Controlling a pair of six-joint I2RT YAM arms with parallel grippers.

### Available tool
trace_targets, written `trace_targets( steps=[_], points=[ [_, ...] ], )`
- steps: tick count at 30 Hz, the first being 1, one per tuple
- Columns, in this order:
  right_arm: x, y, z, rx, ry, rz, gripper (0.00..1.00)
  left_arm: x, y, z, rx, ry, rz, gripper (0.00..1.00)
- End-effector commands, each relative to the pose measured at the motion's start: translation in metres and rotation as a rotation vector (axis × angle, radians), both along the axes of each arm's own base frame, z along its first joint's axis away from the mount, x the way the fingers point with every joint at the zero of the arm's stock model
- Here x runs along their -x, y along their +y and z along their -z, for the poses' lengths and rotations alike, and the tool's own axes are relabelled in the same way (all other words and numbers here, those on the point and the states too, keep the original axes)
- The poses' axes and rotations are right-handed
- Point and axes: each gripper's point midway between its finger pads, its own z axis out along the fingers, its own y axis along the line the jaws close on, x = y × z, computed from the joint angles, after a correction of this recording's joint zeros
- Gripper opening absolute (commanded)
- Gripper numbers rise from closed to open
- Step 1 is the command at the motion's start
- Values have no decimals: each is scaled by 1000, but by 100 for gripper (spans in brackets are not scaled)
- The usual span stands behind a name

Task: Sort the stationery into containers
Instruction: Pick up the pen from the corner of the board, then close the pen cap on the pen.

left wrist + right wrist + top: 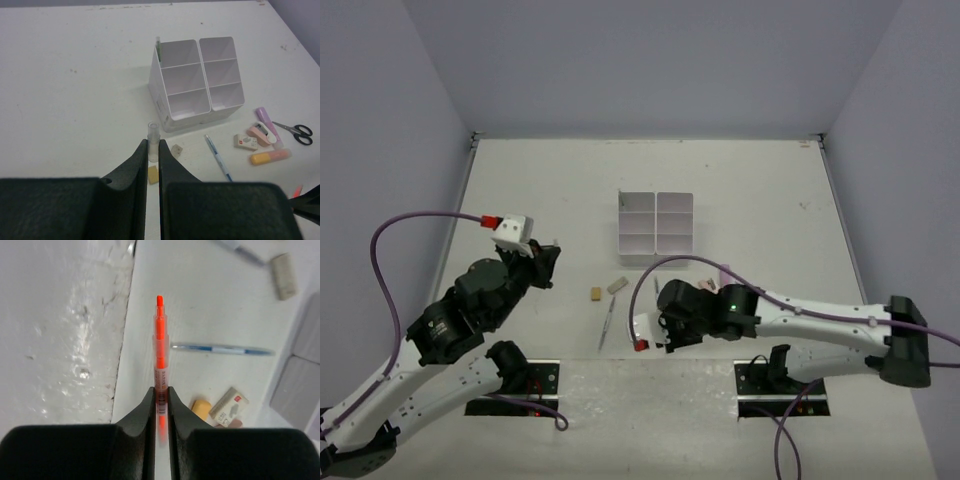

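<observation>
The white six-compartment organizer (pixel 656 228) (pixel 196 80) stands mid-table, with something green (pixel 158 50) in its far left cell. My right gripper (pixel 658 335) (pixel 160 390), low over the near table edge, is shut on an orange pen (pixel 159 340) that points out past the fingertips. My left gripper (pixel 546 262) (pixel 153 146) hovers left of the organizer, shut on a short clear tube (pixel 153 140). On the table lie a tan eraser (pixel 594 294) (pixel 153 175), a pale eraser (pixel 617 286) (pixel 176 149), a blue-white pen (pixel 217 157) (pixel 222 348), a sleeved eraser (pixel 245 142) (pixel 229 403), an orange marker (pixel 270 157), a purple marker (pixel 267 122) and scissors (pixel 296 133).
The right arm (pixel 800 318) lies across the near right of the table and hides the items under it in the top view. A glossy white board (pixel 65 330) borders the table's near edge. Grey walls (pixel 650 60) enclose three sides.
</observation>
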Motion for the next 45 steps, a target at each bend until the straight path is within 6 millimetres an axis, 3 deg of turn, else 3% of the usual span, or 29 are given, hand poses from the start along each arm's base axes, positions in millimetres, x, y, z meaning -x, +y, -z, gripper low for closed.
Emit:
trace_targets(
  steps=[1,5,7,11,18,26,31,36,38,45],
  points=[
    [7,26,-89,-345,88,206,0,9,-20,-37,165,-57,100,0],
    [41,50,-159,-615,332,209,0,33,-57,-70,342,-154,338,0],
    [54,50,-181,-718,450,248,0,43,-67,-92,432,-224,424,0],
    [33,54,-218,-990,630,549,0,51,-83,-114,558,-306,518,0],
    [47,60,-262,-1160,844,495,0,55,-106,-132,690,-346,622,0],
    [33,85,-249,-1136,838,552,0,53,-117,-136,717,-272,645,0],
    [11,88,-243,-1159,756,647,0,55,-124,-137,717,-202,666,0],
    [4,92,-242,-1142,720,681,0,53,-124,-136,683,-146,641,0],
    [-6,89,-232,-1098,680,763,0,54,-122,-135,667,-123,635,0],
    [-15,88,-237,-1080,606,784,0,53,-120,-125,614,-59,609,0]
  ],
)
